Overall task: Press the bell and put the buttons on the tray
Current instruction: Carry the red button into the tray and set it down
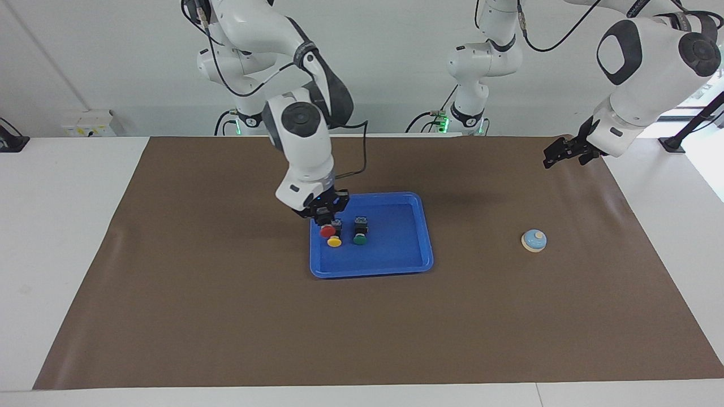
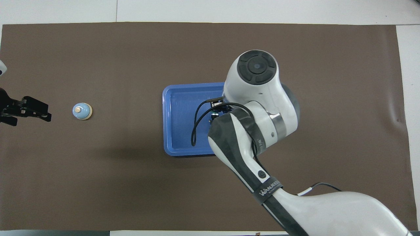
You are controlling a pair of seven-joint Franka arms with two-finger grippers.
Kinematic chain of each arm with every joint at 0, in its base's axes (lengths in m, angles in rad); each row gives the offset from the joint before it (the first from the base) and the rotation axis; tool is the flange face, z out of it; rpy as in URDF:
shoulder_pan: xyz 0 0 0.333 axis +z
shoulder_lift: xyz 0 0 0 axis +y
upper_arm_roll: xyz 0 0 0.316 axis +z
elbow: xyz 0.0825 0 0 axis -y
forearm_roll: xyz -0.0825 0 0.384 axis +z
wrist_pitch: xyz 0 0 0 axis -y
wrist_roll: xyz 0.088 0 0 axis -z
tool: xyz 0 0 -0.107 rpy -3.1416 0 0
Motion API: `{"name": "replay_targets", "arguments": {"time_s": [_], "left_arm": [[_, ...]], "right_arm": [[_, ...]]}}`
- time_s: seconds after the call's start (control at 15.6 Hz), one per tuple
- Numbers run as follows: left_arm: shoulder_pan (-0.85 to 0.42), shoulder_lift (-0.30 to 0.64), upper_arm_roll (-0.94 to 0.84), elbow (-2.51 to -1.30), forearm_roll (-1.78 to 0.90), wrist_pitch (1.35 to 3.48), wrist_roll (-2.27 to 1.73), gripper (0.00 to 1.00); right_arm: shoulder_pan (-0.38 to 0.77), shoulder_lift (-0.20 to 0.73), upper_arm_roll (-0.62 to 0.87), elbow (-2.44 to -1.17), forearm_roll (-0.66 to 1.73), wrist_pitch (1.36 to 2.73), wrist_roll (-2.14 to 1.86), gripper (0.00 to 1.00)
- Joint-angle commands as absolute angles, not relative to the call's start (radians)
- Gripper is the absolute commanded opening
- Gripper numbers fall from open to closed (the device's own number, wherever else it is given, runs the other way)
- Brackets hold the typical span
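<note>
**Inspector A:** The right gripper [image 1: 324, 217] is clamped on the red button [image 1: 326, 231], held over the tray [image 1: 396, 265] at its end toward the right arm, directly above the yellow button [image 1: 334, 241]. Likely risk: a release here drops red onto yellow, and it topples or rolls off the rim.

**Inspector B:** Tray contents?

**Inspector A:** Yellow and the green button [image 1: 359, 239] lie side by side inside the tray, caps pointing away from the robots. The bell [image 1: 534, 240] sits on the mat well apart from the tray, toward the left arm's end. The left gripper [image 1: 557, 154] waits there, raised, fingers spread, holding nothing.
</note>
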State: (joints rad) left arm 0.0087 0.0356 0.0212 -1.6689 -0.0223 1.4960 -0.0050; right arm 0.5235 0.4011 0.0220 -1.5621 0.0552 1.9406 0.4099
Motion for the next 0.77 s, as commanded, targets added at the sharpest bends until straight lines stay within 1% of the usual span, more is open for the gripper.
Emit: {"name": "replay_targets", "arguments": {"time_s": [0.0, 0.06, 0.19, 0.38, 0.51, 0.71], "left_arm": [[0.005, 0.008, 0.025, -1.697, -0.021, 1.503, -0.002, 1.00], [0.005, 0.008, 0.025, -1.697, -0.023, 1.503, -0.002, 1.00], [0.005, 0.008, 0.025, -1.697, -0.021, 1.503, -0.002, 1.00], [0.005, 0.008, 0.025, -1.697, -0.023, 1.503, -0.002, 1.00], [0.005, 0.008, 0.025, -1.697, -0.023, 1.503, -0.002, 1.00], [0.005, 0.008, 0.025, -1.697, -0.021, 1.503, -0.002, 1.00]], "right_arm": [[0.578, 0.520, 0.018, -1.451, 0.077, 1.934, 0.535, 0.00], [0.606, 0.546, 0.018, -1.421, 0.080, 1.950, 0.570, 0.00], [0.626, 0.563, 0.020, -1.417, 0.087, 2.014, 0.592, 0.00], [0.667, 0.594, 0.018, -1.417, 0.106, 2.040, 0.636, 0.00], [0.686, 0.610, 0.018, -1.419, 0.100, 2.072, 0.658, 0.00], [0.680, 0.611, 0.017, -1.445, 0.092, 2.086, 0.660, 0.00]]}}
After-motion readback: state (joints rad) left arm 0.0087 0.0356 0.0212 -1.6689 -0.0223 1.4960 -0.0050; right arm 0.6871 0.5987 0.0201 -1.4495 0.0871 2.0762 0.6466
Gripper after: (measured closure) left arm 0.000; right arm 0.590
